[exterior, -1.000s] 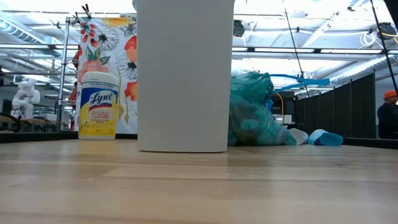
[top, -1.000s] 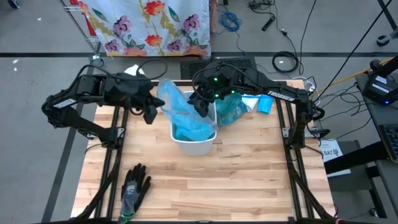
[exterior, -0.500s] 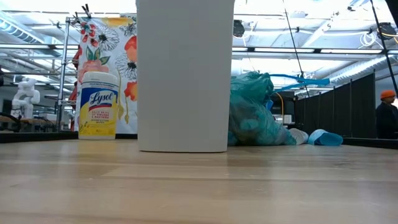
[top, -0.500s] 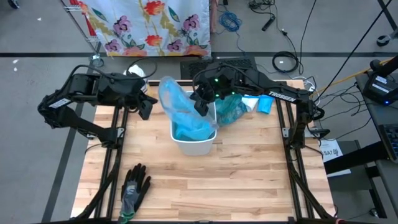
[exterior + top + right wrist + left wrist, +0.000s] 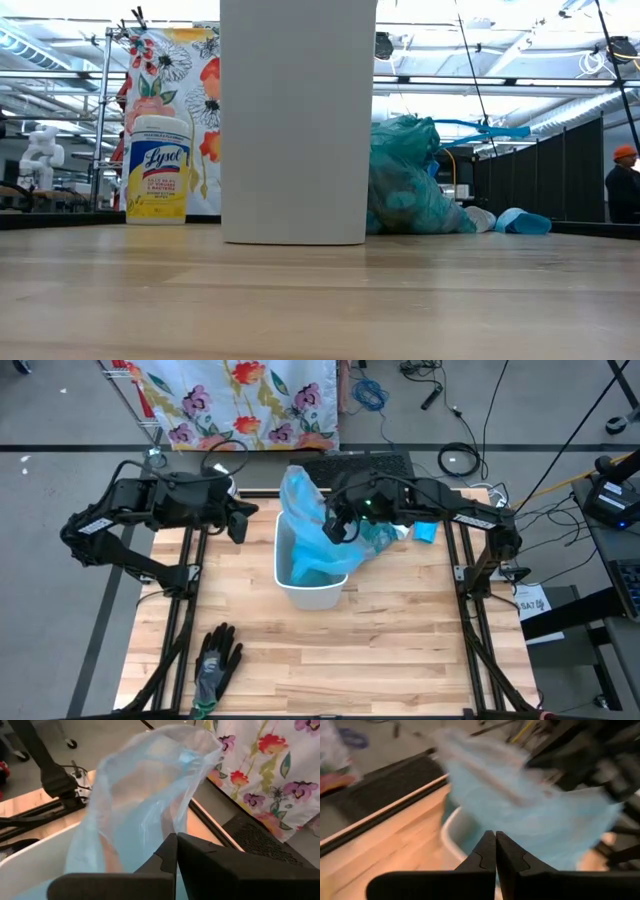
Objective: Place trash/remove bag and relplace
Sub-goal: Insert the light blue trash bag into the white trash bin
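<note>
A white bin (image 5: 312, 592) stands mid-table, showing as a tall white wall in the low view (image 5: 297, 120). A thin, pale blue bag (image 5: 305, 510) lies partly inside it, and its upper part billows above the far rim. My right gripper (image 5: 337, 528) is shut on that bag above the bin's far right rim. My left gripper (image 5: 240, 525) is shut on nothing, left of the bin and apart from the bag (image 5: 520, 805). A full teal bag (image 5: 405, 185) rests on the table to the right of the bin. The trash is hidden. My right gripper pinches the bag's thin film (image 5: 167, 826) between its two fingers, in the bag's upper part. The fingers come from the table's right, slanting down. The film billows slack above and beyond the fingertips, while the bag's lower part (image 5: 318, 565) lies in the bin.
A Lysol wipes canister (image 5: 158, 168) stands at the table's far left. A black-and-grey glove (image 5: 215, 665) lies near the front left edge. A small blue item (image 5: 426, 531) sits at the far right. Bare wood spreads in front of the bin.
My right gripper has moved toward the table's right edge and a little up, turning as it went. The bag's upper part has swung from the bin's left side to above its far rim. The lower part has stayed in the bin.
</note>
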Controlling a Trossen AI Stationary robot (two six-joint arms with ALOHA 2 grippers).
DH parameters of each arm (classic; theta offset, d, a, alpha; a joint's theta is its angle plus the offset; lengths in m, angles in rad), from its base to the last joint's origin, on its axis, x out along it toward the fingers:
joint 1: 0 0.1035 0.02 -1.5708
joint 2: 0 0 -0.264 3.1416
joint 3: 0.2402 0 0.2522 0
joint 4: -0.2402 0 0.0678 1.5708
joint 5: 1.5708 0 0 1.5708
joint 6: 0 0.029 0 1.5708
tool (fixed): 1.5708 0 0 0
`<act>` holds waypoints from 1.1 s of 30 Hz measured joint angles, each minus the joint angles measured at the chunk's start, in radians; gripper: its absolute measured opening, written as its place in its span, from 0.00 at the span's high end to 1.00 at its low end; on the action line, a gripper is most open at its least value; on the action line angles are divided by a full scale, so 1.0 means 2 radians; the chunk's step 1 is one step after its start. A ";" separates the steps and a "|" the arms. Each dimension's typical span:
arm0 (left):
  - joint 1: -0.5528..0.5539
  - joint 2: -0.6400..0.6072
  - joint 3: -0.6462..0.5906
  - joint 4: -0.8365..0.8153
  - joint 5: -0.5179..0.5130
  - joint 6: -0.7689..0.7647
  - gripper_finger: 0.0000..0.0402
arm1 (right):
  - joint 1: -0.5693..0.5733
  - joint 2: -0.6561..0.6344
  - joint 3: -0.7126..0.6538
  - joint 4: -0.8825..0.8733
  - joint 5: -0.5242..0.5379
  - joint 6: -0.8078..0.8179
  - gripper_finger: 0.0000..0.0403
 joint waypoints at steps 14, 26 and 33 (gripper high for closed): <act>0.003 0.035 0.000 0.087 -0.003 0.010 0.69 | 0.004 -0.007 0.000 -0.011 -0.001 -0.002 1.00; 0.018 0.071 0.000 0.100 0.027 -0.111 0.63 | 0.013 -0.007 0.000 0.010 0.042 -0.018 1.00; 0.017 0.071 0.000 0.127 0.035 -0.146 0.63 | 0.033 -0.007 0.000 0.020 0.048 -0.032 1.00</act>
